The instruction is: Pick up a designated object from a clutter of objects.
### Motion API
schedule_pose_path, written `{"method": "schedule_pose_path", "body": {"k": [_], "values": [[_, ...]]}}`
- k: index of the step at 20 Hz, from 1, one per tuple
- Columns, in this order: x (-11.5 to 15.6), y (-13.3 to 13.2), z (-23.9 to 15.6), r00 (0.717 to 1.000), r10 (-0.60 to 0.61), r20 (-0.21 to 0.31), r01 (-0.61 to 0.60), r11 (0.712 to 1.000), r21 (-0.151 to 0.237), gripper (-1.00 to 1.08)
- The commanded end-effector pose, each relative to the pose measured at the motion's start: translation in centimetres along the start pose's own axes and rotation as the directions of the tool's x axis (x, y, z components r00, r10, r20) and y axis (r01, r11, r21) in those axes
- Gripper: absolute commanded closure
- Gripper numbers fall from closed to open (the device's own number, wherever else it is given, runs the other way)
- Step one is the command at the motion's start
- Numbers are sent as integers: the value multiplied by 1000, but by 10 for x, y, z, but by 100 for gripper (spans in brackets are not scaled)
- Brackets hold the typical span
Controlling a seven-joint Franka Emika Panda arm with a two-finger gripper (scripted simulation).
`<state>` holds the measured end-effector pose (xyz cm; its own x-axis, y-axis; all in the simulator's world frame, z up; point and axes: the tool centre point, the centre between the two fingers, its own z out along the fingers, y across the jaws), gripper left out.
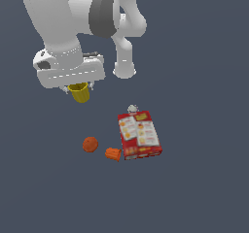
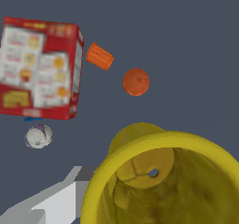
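The small yellow cup [image 1: 80,92] hangs under my gripper [image 1: 78,87], lifted well above the floor. The gripper is shut on it; its fingers are mostly hidden by the hand and the cup. In the wrist view the yellow cup [image 2: 163,181] fills the near part of the picture, its hollow mouth facing the camera. The rest of the clutter lies on the floor below: an orange ball [image 1: 90,144], an orange cup [image 1: 113,154] on its side, a flat red printed box [image 1: 139,135] and a tiny white item [image 1: 132,109].
In the wrist view the red box [image 2: 39,69], orange cup [image 2: 99,56], orange ball [image 2: 136,81] and white item [image 2: 38,136] lie apart on the dark grey floor [image 2: 186,41]. The arm's white links [image 1: 121,38] rise behind the gripper.
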<state>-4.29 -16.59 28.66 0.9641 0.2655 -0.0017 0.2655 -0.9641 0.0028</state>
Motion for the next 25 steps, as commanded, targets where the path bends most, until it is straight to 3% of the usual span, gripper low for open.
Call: {"method": "schedule_pose_path", "body": {"k": [1, 13, 25], "values": [[4, -4, -26, 1000, 0, 0, 0, 1000, 0, 108], [21, -20, -126, 1000, -2, -1, 2, 1000, 2, 108], [29, -23, -155, 1000, -3, -2, 3, 1000, 3, 108]]}}
